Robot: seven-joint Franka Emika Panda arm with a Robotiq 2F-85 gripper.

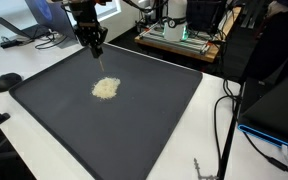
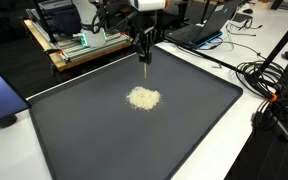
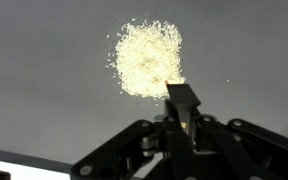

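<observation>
The white worktop (image 1: 210, 132) carries one large dark mat (image 1: 154, 120), and on the mat lies one pile of pale grains (image 1: 105, 89), near the middle, with a few stray grains around it in the wrist view. One hand (image 1: 97, 48) hangs above the mat, just off the edge of the pile and clear of it. Its fingers are pressed together, pinching what looks like one thin pale stick (image 2: 145, 58) that points down; I cannot tell what it is.

As I judge it, the step in hand is the approach to the pile, with the stick's tip not yet in the grains. A move into the pile would call for a slow, straight descent and a firm pinch, so that the loose grains do not scatter across the mat.
</observation>
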